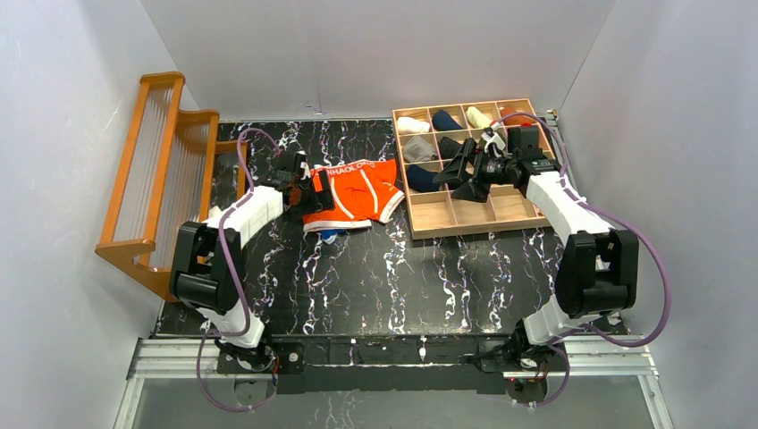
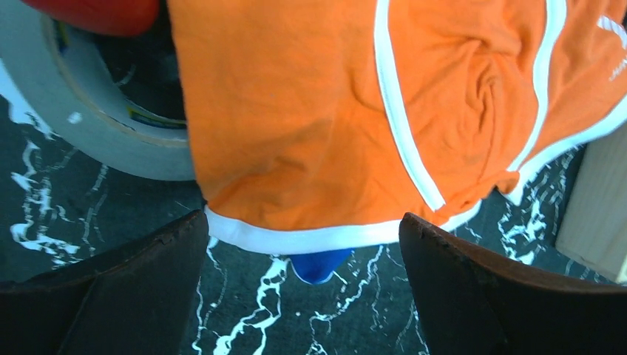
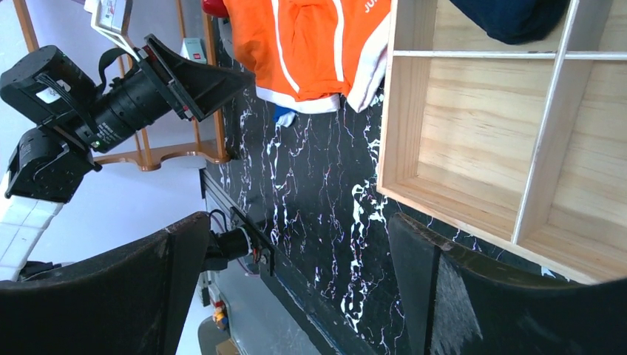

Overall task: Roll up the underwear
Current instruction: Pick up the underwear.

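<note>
The orange underwear (image 1: 353, 190) lies flat on the black marble table, waistband toward the back. It fills the top of the left wrist view (image 2: 310, 111) and shows in the right wrist view (image 3: 310, 44). Only a small corner of the blue underwear (image 1: 329, 234) sticks out from beneath its near hem (image 2: 319, 265). My left gripper (image 1: 308, 189) is open and empty at the orange pair's left edge, its fingers (image 2: 133, 281) just short of the hem. My right gripper (image 1: 456, 175) is open and empty, above the wooden organizer tray (image 1: 465, 219).
The tray's back compartments hold rolled socks (image 1: 413, 125); the near ones are bare wood (image 3: 473, 148). A wooden rack (image 1: 152, 179) stands at the left. A tape roll (image 2: 89, 111) and a red object (image 2: 96, 11) lie beside the orange pair.
</note>
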Robot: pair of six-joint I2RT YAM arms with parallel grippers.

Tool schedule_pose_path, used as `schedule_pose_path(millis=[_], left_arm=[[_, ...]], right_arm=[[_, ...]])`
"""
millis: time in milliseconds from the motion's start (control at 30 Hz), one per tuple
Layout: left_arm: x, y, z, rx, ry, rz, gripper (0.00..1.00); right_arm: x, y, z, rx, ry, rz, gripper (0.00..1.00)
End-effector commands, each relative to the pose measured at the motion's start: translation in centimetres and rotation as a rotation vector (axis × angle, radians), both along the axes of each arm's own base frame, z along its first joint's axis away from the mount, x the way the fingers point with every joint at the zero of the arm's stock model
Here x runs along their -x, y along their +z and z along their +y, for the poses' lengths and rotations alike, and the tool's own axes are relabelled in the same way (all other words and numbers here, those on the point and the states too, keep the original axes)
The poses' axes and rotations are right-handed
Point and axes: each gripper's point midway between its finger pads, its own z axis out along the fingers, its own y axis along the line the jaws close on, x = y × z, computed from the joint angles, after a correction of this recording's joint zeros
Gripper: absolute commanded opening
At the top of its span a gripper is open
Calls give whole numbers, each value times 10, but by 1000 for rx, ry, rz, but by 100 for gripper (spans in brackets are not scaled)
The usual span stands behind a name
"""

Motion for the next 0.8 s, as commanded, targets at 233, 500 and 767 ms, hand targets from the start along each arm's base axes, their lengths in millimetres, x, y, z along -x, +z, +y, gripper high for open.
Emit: schedule_pose_path(millis=[233,500,767], left_arm=[[-72,-4,30,-165,23,-144,98],[-128,-6,57,-112,65,-155,98],[-112,-11,17,210,-116,-80,69]], right_arm=[[0,2,42,44,128,-17,99],[4,-29,87,223,217,-7,99],[-15,-60,141,359,283,-28,95]])
